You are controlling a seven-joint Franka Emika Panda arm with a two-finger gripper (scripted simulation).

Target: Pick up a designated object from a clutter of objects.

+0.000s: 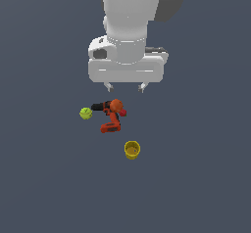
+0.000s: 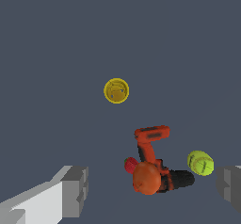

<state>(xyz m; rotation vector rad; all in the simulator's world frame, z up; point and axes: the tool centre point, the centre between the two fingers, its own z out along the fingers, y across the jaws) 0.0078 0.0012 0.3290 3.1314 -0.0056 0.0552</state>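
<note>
A small yellow-green tennis ball [image 1: 86,113] [image 2: 200,163] lies on the grey floor, just to the exterior view's left of the black end of an orange-red power drill [image 1: 111,115] [image 2: 153,164]. A small yellow cup [image 1: 132,150] [image 2: 116,90] stands apart from them, nearer the camera in the exterior view. My gripper [image 1: 125,87] hangs open well above the drill, with nothing between its fingers. In the wrist view one grey finger [image 2: 75,190] shows low at one side and the other at the far edge.
The flat dark grey floor [image 1: 196,178] runs out on all sides of the objects. A small red piece [image 2: 131,164] sits against the drill's body.
</note>
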